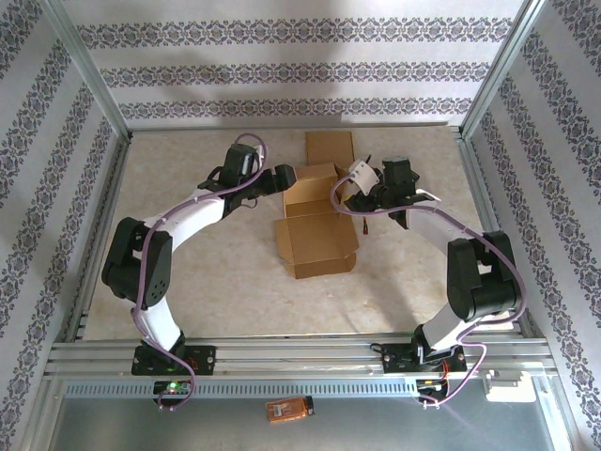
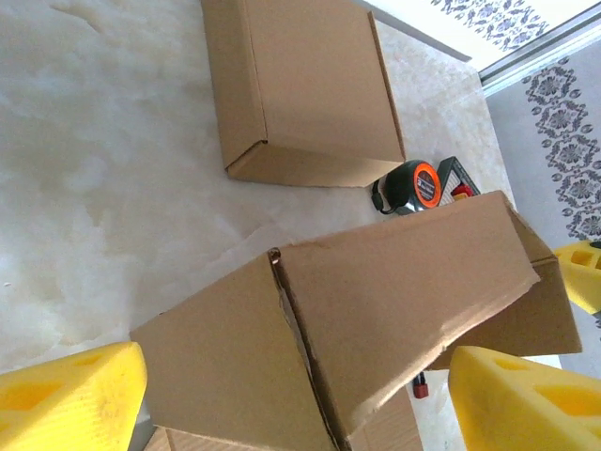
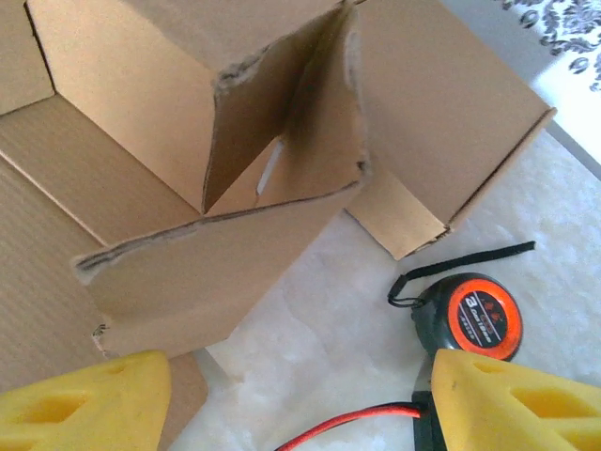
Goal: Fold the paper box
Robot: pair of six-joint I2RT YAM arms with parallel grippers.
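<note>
Flap edges of paper box [image 1: 317, 246] rise between left gripper [image 2: 299, 385] and right gripper [image 3: 300, 390], both spread wide, empty

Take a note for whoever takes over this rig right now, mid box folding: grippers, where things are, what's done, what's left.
Left gripper: open, a wall of the paper box between its fingers, not clamped.
Right gripper: open, at the box's opposite side flap.
Box is mid-table; a closed box lies behind it, a tape measure by the right gripper.
Done: far-end walls raised.
Left: near panel lies flat and side flaps are loose; tuck and close.
</note>
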